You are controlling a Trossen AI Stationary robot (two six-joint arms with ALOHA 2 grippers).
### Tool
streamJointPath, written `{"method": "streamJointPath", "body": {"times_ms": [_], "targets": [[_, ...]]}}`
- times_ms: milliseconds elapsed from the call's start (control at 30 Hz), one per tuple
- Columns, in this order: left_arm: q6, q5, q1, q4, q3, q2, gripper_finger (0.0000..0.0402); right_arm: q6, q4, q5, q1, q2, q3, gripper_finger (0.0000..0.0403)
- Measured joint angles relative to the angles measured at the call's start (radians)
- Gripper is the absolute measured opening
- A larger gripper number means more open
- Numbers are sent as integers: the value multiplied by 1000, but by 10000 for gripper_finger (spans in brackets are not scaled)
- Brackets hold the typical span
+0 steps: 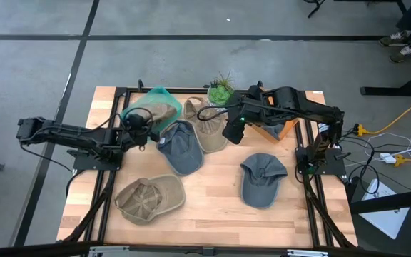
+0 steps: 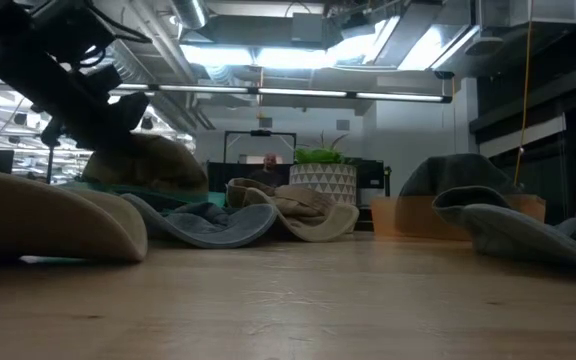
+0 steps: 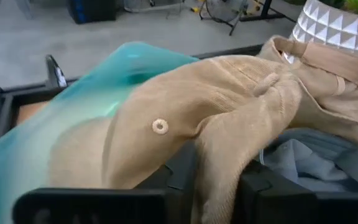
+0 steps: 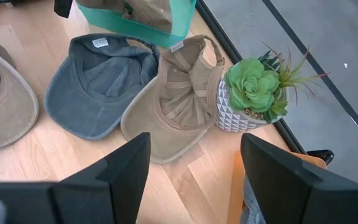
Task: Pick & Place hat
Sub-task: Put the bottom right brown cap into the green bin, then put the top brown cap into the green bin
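Our left gripper [image 1: 145,128] pinches the tan corduroy hat [image 3: 229,112] over the teal bin [image 1: 164,95]. Our right gripper [image 4: 194,171] hangs partly open, empty, above an upturned khaki cap [image 4: 179,99]. No labels are readable.

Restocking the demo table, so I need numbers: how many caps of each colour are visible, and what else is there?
Tan caps: 3
Blue-grey caps: 3
Teal bin: 1
Orange bin: 1
Potted succulent: 1
Total: 9
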Motion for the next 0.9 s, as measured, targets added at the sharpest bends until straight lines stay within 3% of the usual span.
{"method": "streamJointPath", "body": {"times_ms": [267,433,633,900], "targets": [[73,86,46,14,25,-56,136,-7,0,0,0,0,0,248],[123,247,85,-44,84,-92,171,-7,0,0,0,0,0,248],[133,419,104,-83,137,-99,179,-7,-1,-17,0,0,0,248],[183,535,103,-83,241,-99,166,-123,-17,-60,11,0,0,248]]}}
